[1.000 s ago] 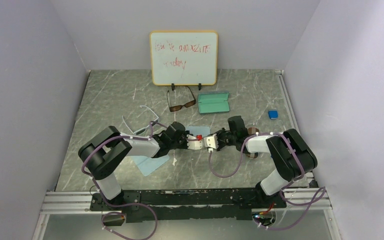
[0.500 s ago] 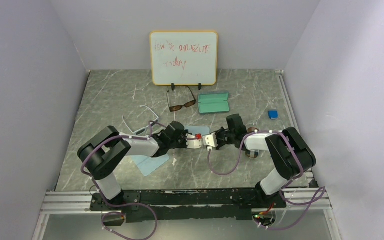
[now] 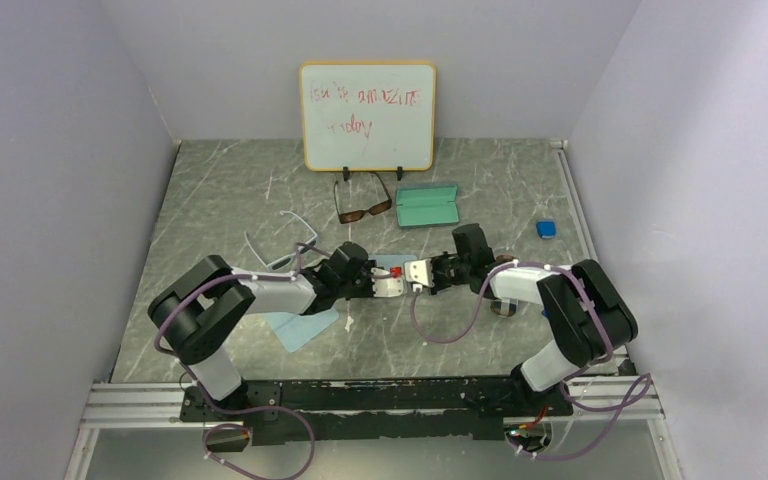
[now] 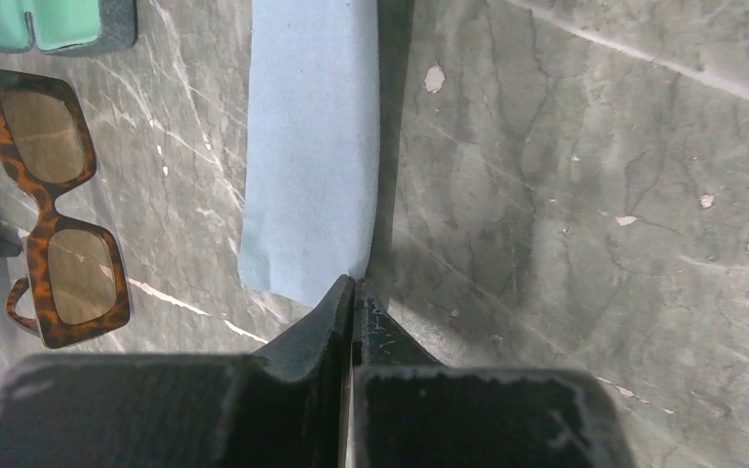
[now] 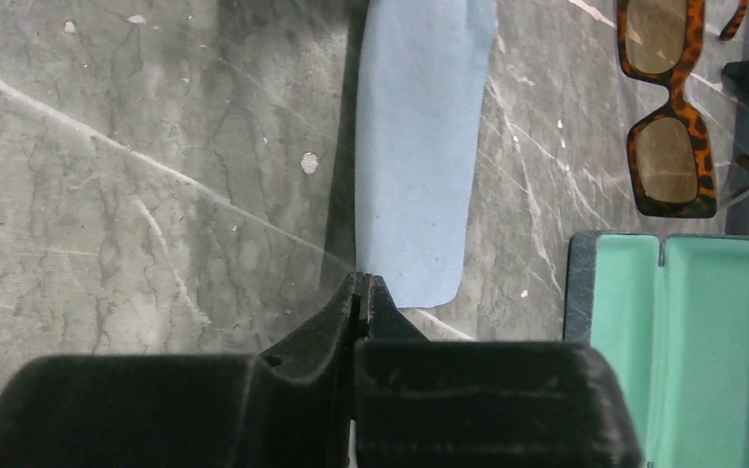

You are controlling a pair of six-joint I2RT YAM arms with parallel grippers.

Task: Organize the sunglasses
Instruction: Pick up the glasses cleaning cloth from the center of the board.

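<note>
The brown-framed sunglasses (image 3: 363,205) lie open in front of the whiteboard, also seen in the left wrist view (image 4: 54,210) and the right wrist view (image 5: 671,107). The white-framed sunglasses (image 3: 282,245) lie at mid-left, just behind the left arm. My left gripper (image 3: 398,284) (image 4: 353,288) and right gripper (image 3: 412,274) (image 5: 361,278) face each other at the table's middle. Each is shut on an end of a light-blue cloth (image 4: 312,146) (image 5: 414,146), which stretches between them and casts a shadow on the table.
An open case with a green lining (image 3: 427,205) (image 5: 683,331) lies right of the brown pair. A second light-blue cloth (image 3: 295,328) lies under the left arm. A small blue object (image 3: 546,229) sits at the right. The whiteboard (image 3: 367,115) stands at the back.
The right gripper has shut on the cloth's end. Both grippers have risen slightly together.
</note>
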